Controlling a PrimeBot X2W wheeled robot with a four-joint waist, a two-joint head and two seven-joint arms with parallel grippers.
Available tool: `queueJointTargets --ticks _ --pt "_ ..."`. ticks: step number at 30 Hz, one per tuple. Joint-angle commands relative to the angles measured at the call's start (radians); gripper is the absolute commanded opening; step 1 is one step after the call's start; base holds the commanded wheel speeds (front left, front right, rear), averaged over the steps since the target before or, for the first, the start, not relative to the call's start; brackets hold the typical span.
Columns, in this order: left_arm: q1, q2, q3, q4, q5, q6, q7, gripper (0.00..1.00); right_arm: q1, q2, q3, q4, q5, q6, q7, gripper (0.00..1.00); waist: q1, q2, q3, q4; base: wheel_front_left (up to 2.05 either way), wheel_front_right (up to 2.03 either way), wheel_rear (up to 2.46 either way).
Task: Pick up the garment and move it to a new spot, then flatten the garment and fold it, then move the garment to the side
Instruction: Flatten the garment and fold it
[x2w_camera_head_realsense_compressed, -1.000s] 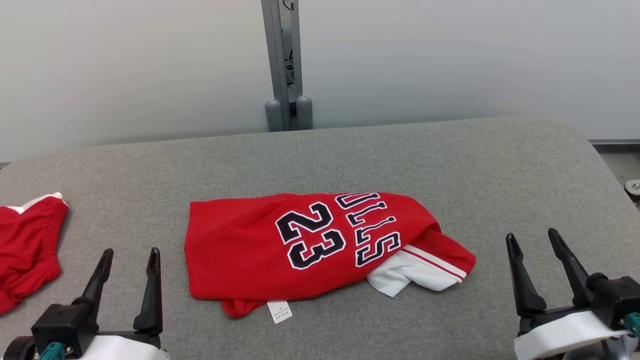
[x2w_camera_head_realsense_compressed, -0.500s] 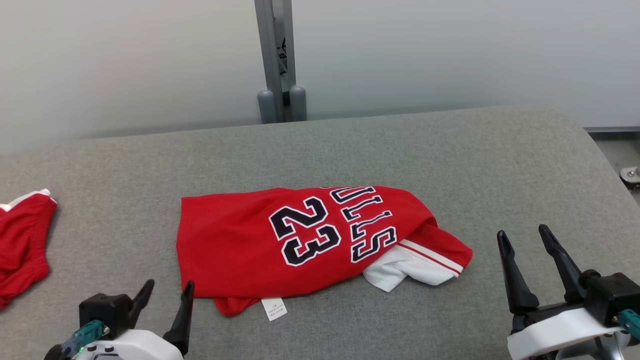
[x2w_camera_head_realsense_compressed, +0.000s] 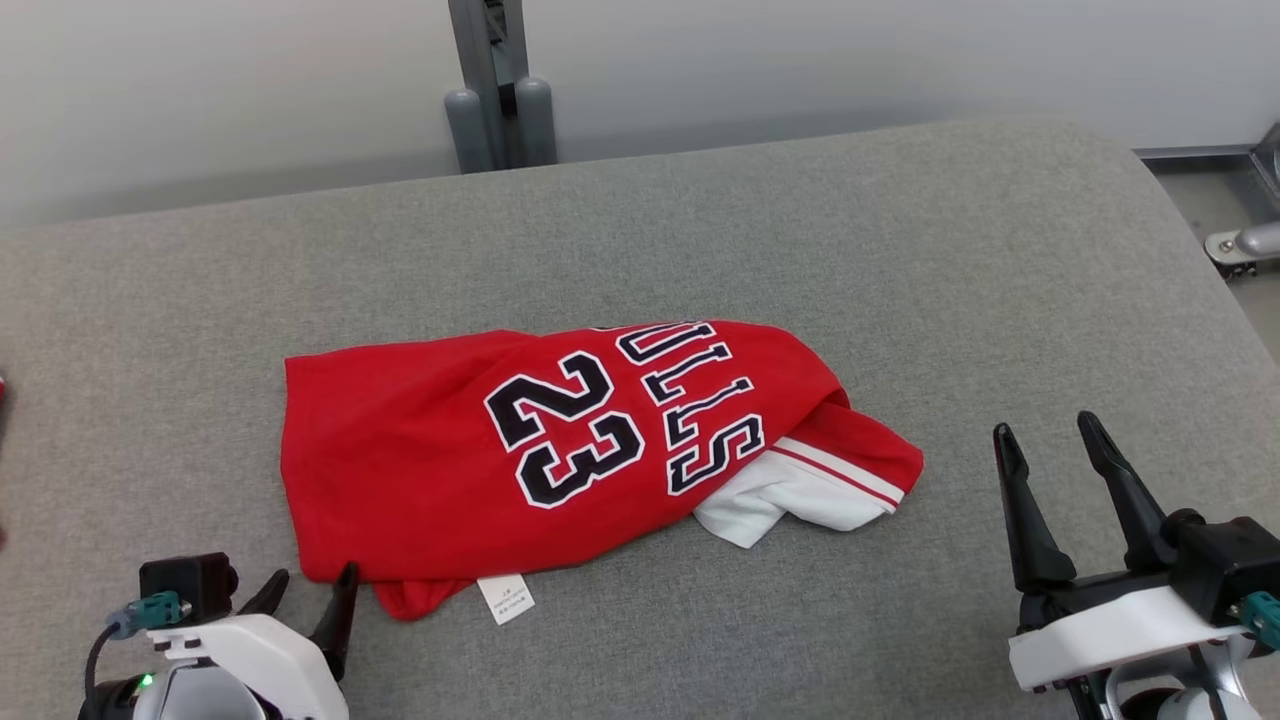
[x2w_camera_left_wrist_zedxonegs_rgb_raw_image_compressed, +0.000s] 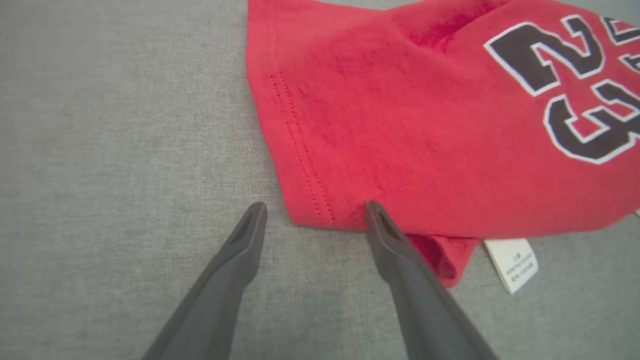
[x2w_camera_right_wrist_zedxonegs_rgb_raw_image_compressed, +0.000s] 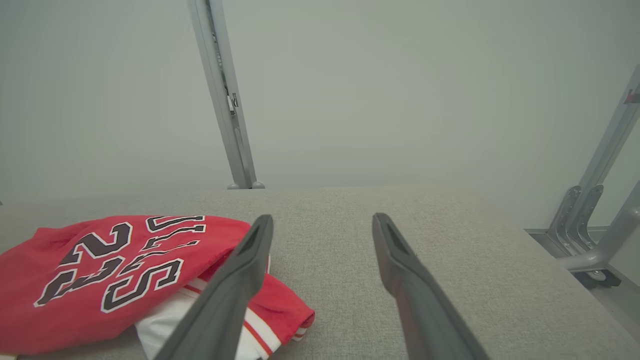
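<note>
The red garment (x2w_camera_head_realsense_compressed: 420, 470) lay crumpled mid-worktop (x2w_camera_head_realsense_compressed: 900, 250), unlifted. The left gripper (x2w_camera_left_wrist_zedxonegs_rgb_raw_image_compressed: 315, 207) gaped wide at the garment's near corner; the right gripper (x2w_camera_head_realsense_compressed: 1046, 428), also wide, waited well right of it. No step looked done.

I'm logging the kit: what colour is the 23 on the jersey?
The 23 is black, outlined white, on the red jersey; head view shows it best.
</note>
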Motion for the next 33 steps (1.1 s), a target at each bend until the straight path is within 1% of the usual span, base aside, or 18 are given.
queueJointTargets --ticks 1,6,7,8,9,10,13,17,21,24,29,33 --pt "-0.030 0.005 0.011 0.038 -0.012 -0.015 -0.005 1.00 -0.016 -0.005 0.004 0.004 0.006 0.002 -0.010 1.00 0.0000 0.0000 0.024 -0.016 0.00 0.00 0.00" --pt "-0.069 -0.007 0.017 0.126 -0.042 -0.055 -0.012 1.00 -0.030 -0.005 0.003 0.020 0.007 0.002 -0.021 1.00 0.0000 0.0000 0.040 -0.026 0.00 0.00 0.00" --pt "-0.074 -0.011 0.017 0.136 -0.046 -0.064 -0.017 0.81 -0.033 -0.005 0.001 0.022 0.007 0.002 -0.021 1.00 0.0000 0.0000 0.041 -0.026 0.00 0.00 0.00" --pt "-0.078 -0.017 0.015 0.139 -0.052 -0.077 -0.019 0.33 -0.035 -0.005 -0.002 0.024 0.007 0.002 -0.023 1.00 0.0000 0.0000 0.041 -0.025 0.00 0.00 0.00" --pt "-0.082 -0.018 0.012 0.144 -0.052 -0.081 -0.020 0.00 -0.035 -0.005 -0.004 0.025 0.007 0.002 -0.026 1.00 0.0000 0.0000 0.040 -0.023 0.00 0.00 0.00" --pt "-0.086 -0.019 0.008 0.147 -0.053 -0.092 -0.020 0.00 -0.035 -0.005 -0.007 0.026 0.007 0.002 -0.027 1.00 0.0000 0.0000 0.040 -0.021 0.00 0.00 0.00" --pt "-0.100 -0.022 0.011 0.138 -0.051 -0.105 -0.042 0.00 -0.039 -0.005 -0.014 0.028 0.006 0.002 -0.031 1.00 0.0000 0.0000 0.035 -0.013 0.00 0.00 0.00" --pt "-0.106 -0.010 0.012 0.077 -0.024 -0.092 -0.075 0.00 -0.034 -0.005 -0.025 0.029 0.004 0.002 -0.036 1.00 0.0000 0.0000 0.021 0.002 0.00 0.00 0.00" --pt "-0.097 0.022 0.011 -0.064 0.025 -0.055 -0.098 0.00 -0.023 -0.005 -0.044 0.031 0.001 0.002 -0.037 1.00 0.0000 0.0000 0.002 0.023 0.00 0.00 0.00" --pt "-0.071 0.057 0.004 -0.210 0.069 -0.015 -0.081 0.00 -0.016 -0.006 -0.062 0.029 -0.001 0.002 -0.037 1.00 0.0000 0.0000 -0.014 0.040 0.00 0.00 0.00" --pt "-0.021 0.120 -0.004 -0.449 0.119 0.050 -0.004 0.00 -0.005 -0.006 -0.083 0.030 0.001 0.002 -0.036 1.00 0.0000 0.0000 -0.040 0.068 0.00 0.00 0.00" --pt "0.023 0.152 -0.006 -0.607 0.127 0.089 0.057 0.00 0.007 -0.005 -0.088 0.032 0.008 0.002 -0.037 1.00 0.0000 0.0000 -0.059 0.085 0.00 0.00 0.00"
